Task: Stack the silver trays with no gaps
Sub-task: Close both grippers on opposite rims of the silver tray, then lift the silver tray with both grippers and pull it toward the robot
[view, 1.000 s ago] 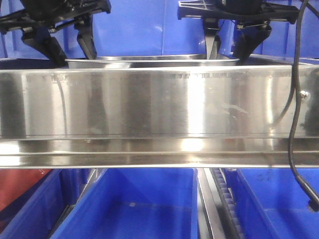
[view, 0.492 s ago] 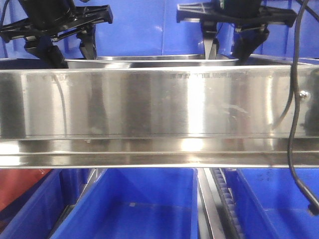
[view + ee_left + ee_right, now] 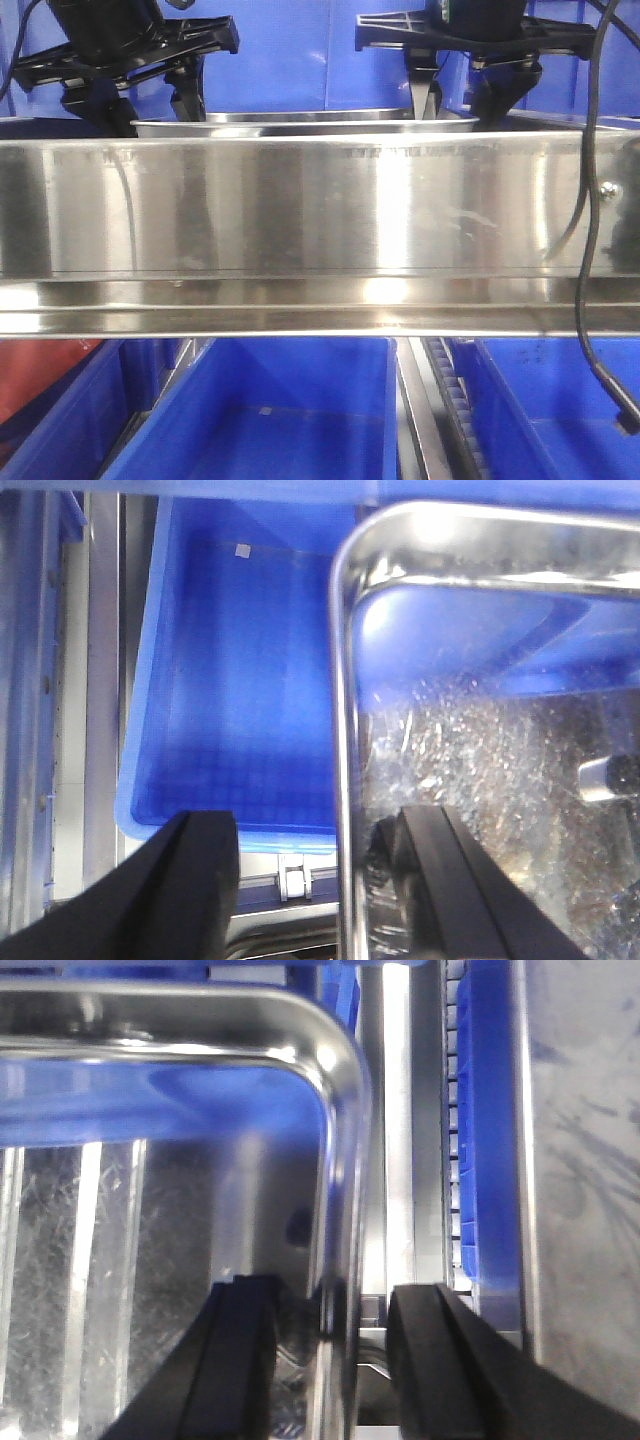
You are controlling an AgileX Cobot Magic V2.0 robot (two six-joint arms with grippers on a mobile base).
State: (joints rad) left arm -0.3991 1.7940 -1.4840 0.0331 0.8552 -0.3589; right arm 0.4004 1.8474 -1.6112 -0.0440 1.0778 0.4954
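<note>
A silver tray (image 3: 300,124) shows as a shiny rim just above the wide steel band. My left gripper (image 3: 142,104) stands over its left end and my right gripper (image 3: 462,100) over its right end. In the left wrist view the left gripper (image 3: 312,825) is open, one finger outside the tray (image 3: 480,740) and one inside, the rim between them untouched. The right gripper (image 3: 332,1295) is open too and straddles the right rim of the tray (image 3: 150,1210) with gaps on both sides. Whether a second tray lies beneath it is hidden.
A broad brushed-steel band (image 3: 300,210) with a screw head (image 3: 608,186) crosses the front view and hides the tray's body. Blue bins (image 3: 270,420) sit below and behind it, and one blue bin (image 3: 230,680) lies left of the tray. A black cable (image 3: 590,250) hangs at right.
Both grippers have come down slightly over the tray's ends. The left one has shifted a little right and its fingers stand about as far apart as before. The tray has not moved.
</note>
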